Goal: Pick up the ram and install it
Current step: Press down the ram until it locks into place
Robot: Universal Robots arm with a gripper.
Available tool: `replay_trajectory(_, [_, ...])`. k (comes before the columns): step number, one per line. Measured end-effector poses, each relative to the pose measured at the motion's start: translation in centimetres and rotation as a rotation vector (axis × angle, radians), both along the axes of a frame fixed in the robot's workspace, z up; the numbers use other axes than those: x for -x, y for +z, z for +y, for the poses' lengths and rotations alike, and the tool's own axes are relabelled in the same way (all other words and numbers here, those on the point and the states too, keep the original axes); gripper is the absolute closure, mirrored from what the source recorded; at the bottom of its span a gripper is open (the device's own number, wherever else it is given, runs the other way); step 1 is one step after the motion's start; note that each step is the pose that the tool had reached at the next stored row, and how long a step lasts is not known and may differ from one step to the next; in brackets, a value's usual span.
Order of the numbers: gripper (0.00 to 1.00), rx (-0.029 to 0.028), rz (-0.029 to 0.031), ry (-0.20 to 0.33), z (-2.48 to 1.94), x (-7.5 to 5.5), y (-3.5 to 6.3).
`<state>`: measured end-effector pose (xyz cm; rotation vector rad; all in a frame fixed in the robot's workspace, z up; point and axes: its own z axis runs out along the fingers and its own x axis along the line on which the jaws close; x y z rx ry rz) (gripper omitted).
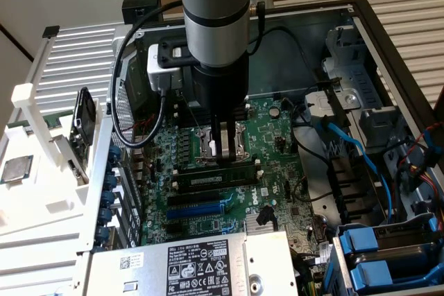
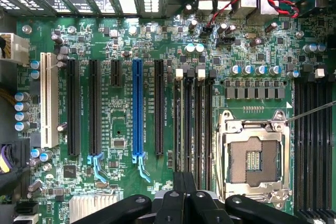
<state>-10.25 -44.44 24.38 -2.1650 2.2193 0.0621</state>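
The ram [image 1: 201, 180] is a long, dark green stick with a white label. It stands on edge along a memory slot on the motherboard [image 1: 277, 150], just in front of the processor socket [image 1: 236, 145]. My gripper [image 1: 223, 161] points straight down over the stick's middle, fingers shut together and holding nothing, with the tips at the ram's top edge. In the wrist view the shut gripper [image 2: 184, 184] hangs above the row of black memory slots [image 2: 195, 124], beside the open, empty socket [image 2: 254, 156].
The board lies inside an open computer case. A blue expansion slot [image 1: 198, 207] and the power supply [image 1: 201, 265] lie in front. Blue cables [image 1: 354, 150] and drive bays [image 1: 388, 254] are at the exterior view's right. A white tray [image 1: 41, 192] holds a square chip [image 1: 15, 170].
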Motion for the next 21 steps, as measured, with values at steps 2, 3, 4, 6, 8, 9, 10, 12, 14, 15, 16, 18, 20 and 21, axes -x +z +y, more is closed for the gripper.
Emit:
replay_trajectory(2, [0.89,0.0000,0.0000,0.000,0.00,0.00,0.00])
replay_trajectory(3, [0.89,0.0000,-0.0001,0.000,0.00,0.00,0.00])
replay_trajectory(4, [0.89,0.0000,0.0000,0.000,0.00,0.00,0.00])
replay_trajectory(6, [0.89,0.0000,0.0000,0.000,0.00,0.00,0.00])
replay_trajectory(8, [0.89,0.0000,-0.0001,0.000,0.00,0.06,0.00])
replay_trajectory(9, [0.89,0.0000,-0.0001,0.000,0.00,0.30,0.00])
replay_trajectory(10, [0.89,0.0000,-0.0001,0.000,0.00,0.44,0.00])
replay_trajectory(12, [0.89,-0.0001,-0.0001,0.000,0.01,0.61,-0.01])
replay_trajectory(14, [0.89,0.0000,0.0000,0.000,0.10,0.70,-0.01])
replay_trajectory(15, [0.89,0.0001,0.0000,0.000,0.17,0.70,-0.01])
replay_trajectory(16, [0.89,0.0000,-0.0001,0.000,0.21,0.69,-0.03])
replay_trajectory(18, [0.89,0.0000,-0.0001,0.001,0.23,0.69,-0.07])
replay_trajectory(20, [0.89,-0.0001,-0.0002,0.001,0.23,0.70,-0.17])
replay_trajectory(21, [0.89,0.0001,0.0000,0.001,0.24,0.74,-0.20])
